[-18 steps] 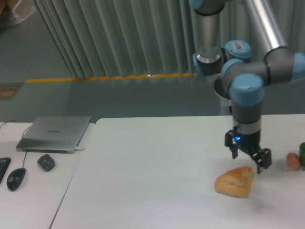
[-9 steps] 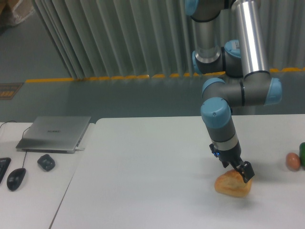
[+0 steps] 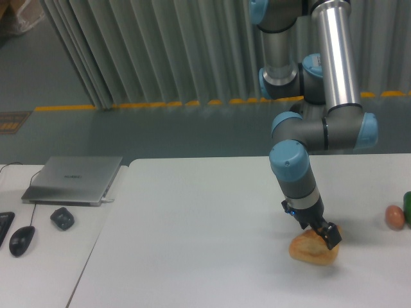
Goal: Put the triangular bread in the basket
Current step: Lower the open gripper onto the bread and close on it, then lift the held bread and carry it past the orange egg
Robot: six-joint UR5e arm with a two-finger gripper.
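Hand point(image 3: 326, 233) tilted, hovering above bread point(image 3: 313, 248); opening not visible, cannot tell grip. Bread on desk point(image 3: 192, 244), right side. Risk: soft crust crushed, or slips. Basket not seen.

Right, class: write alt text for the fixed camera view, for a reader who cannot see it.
A robot arm's gripper hovers above a golden bread on a white table. A small reddish ball sits at the table's right edge; a closed laptop and mouse lie on the left.
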